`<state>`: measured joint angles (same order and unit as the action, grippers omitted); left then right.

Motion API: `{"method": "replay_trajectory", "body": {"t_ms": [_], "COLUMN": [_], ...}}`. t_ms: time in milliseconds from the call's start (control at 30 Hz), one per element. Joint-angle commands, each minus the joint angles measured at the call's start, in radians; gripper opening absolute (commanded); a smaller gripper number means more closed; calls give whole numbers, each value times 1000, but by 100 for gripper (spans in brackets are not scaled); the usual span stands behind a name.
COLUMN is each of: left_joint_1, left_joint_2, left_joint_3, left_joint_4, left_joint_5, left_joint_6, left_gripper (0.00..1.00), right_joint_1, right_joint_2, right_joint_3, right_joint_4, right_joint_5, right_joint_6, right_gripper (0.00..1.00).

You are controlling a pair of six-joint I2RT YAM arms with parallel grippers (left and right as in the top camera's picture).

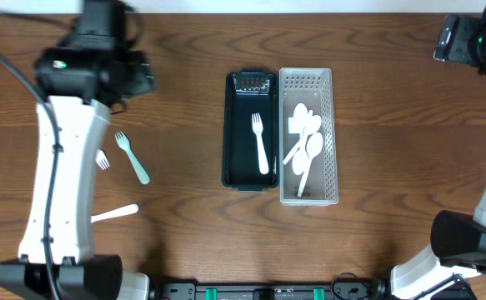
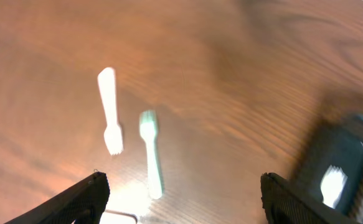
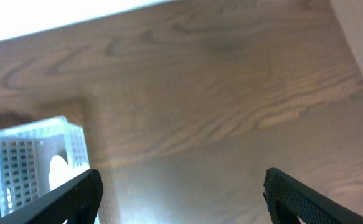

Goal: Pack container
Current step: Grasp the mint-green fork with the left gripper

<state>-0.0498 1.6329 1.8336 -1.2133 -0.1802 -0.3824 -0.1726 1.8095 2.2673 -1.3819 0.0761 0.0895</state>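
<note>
A dark container [image 1: 237, 175] in the table's middle holds one white fork [image 1: 261, 143]. Beside it on the right a white perforated basket [image 1: 333, 133] holds white spoons [image 1: 304, 142]. On the left of the table lie a pale green fork [image 1: 132, 157], a white fork [image 1: 102, 160] partly hidden under my left arm, and a white utensil handle [image 1: 115, 213]. In the left wrist view I see the green fork [image 2: 150, 158], the white fork [image 2: 109, 109] and the dark container [image 2: 343, 162]. My left gripper [image 2: 181, 202] is open above them. My right gripper [image 3: 181, 193] is open over bare table at the far right.
The basket's corner shows in the right wrist view [image 3: 32, 162]. The table's back edge [image 3: 75, 25] runs near the right gripper. My left arm [image 1: 59, 167] spans the table's left side.
</note>
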Motion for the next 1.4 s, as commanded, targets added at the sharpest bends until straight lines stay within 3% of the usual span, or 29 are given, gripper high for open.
{"method": "replay_trajectory", "body": {"t_ms": [0, 167, 467, 1200, 1367], "left_joint_1": [114, 217, 234, 235, 235], "left_joint_2": [47, 91, 198, 439, 457], "left_joint_3": [-74, -240, -499, -513, -514], "left_joint_4": [2, 133, 372, 523, 515], "left_joint_5": [77, 171, 181, 183, 200], "left_joint_6": [-145, -154, -139, 122, 138], "left_gripper": [81, 82, 88, 89, 83], "right_joint_1": [-6, -6, -6, -19, -22], "right_joint_2": [3, 3, 3, 3, 3], "right_joint_3": [10, 10, 10, 10, 10], "right_joint_4": [26, 61, 79, 54, 55], "right_joint_5": [2, 2, 2, 3, 3], "right_joint_6": [-19, -20, -28, -47, -47], "right_gripper": [86, 87, 87, 86, 85]}}
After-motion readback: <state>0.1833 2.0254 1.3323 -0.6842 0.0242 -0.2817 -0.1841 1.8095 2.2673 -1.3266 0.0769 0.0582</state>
